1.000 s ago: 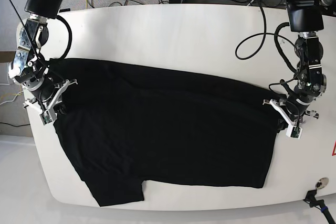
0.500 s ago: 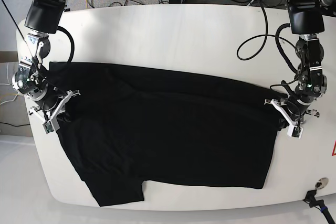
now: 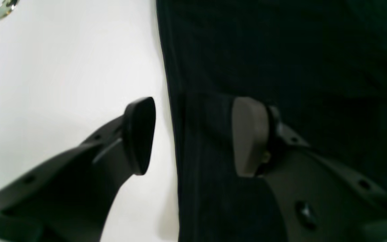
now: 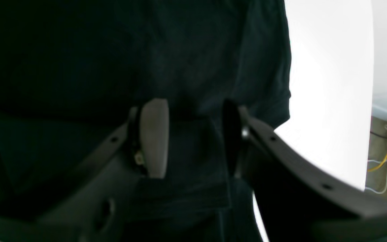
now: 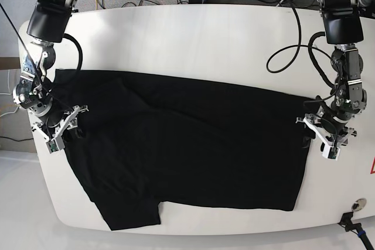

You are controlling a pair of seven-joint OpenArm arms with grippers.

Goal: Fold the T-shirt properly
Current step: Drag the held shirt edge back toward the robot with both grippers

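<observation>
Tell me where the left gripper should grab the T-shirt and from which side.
Grip the T-shirt at its straight side edge, coming in from the bare table. The left gripper already straddles that flat-lying edge, one finger over table, one over cloth.

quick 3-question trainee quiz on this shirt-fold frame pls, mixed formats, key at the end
1. True or false: the left pincer is clamped shut on the T-shirt.
2. Multiple choice: in the left wrist view, the T-shirt's edge runs A) between the two fingers, B) wholly outside both fingers, C) out of sight.
3. Short answer: in the right wrist view, what lies under the right pincer?

Key
1. False: its jaws stand apart, nothing gripped.
2. A: one finger is over the white table, the other over black cloth.
3. Black T-shirt cloth, seen through the open gap.
</observation>
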